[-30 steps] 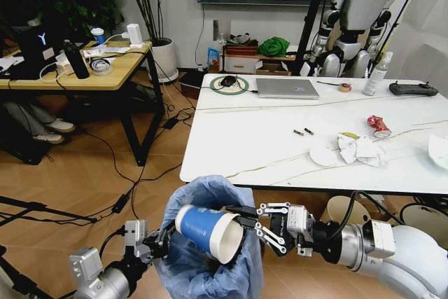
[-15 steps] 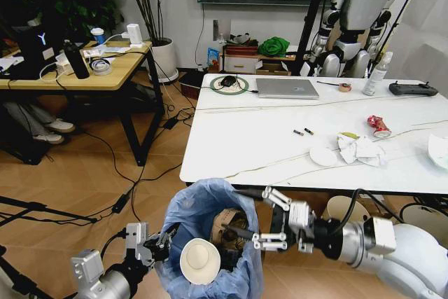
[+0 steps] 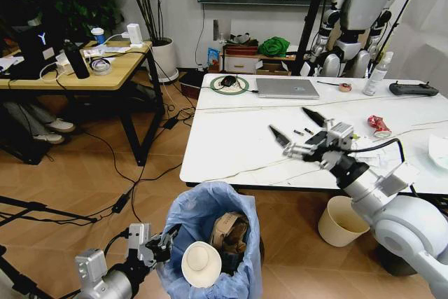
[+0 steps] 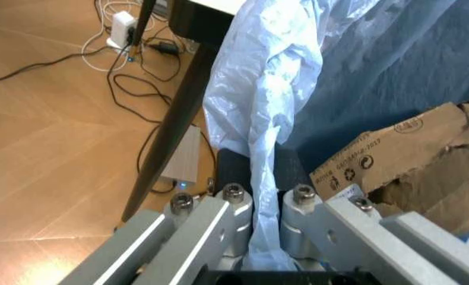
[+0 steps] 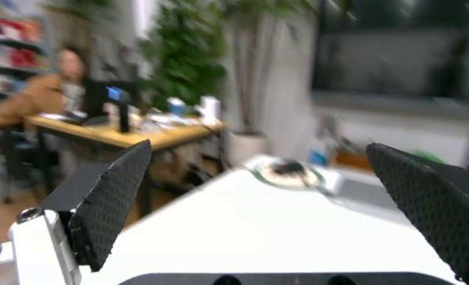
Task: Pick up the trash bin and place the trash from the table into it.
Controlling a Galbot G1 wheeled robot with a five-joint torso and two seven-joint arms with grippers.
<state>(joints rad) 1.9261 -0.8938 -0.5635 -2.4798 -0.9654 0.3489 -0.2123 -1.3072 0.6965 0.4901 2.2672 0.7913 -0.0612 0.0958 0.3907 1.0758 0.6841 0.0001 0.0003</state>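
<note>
The trash bin [image 3: 203, 218], lined with a crinkled light-blue bag, hangs low in front of the table [image 3: 238, 138]. My left gripper [image 3: 162, 241] is shut on its rim, and the left wrist view shows my left gripper [image 4: 266, 199] pinching the bag [image 4: 282, 89]. Inside lie a paper cup [image 3: 201, 264] and brown cardboard [image 3: 229, 232] [image 4: 393, 160]. My right gripper [image 3: 297, 129] hovers open and empty above the table [image 5: 234, 219]. On the table to its right lies trash: white tissues [image 3: 357, 149], a red wrapper [image 3: 379, 125] and small scraps [image 3: 303, 131].
A silver laptop [image 3: 287, 87], a spray bottle [image 3: 378, 73], a black controller [image 3: 413, 89] and a green ring [image 3: 229, 85] sit at the table's far side. A cream bucket [image 3: 343, 220] stands under the table. A wooden desk [image 3: 84, 68] is at the left, with cables on the floor.
My right gripper let go of the paper cup, which dropped into the bin. The right arm then rose from the bin to above the table. The left gripper kept its hold.
</note>
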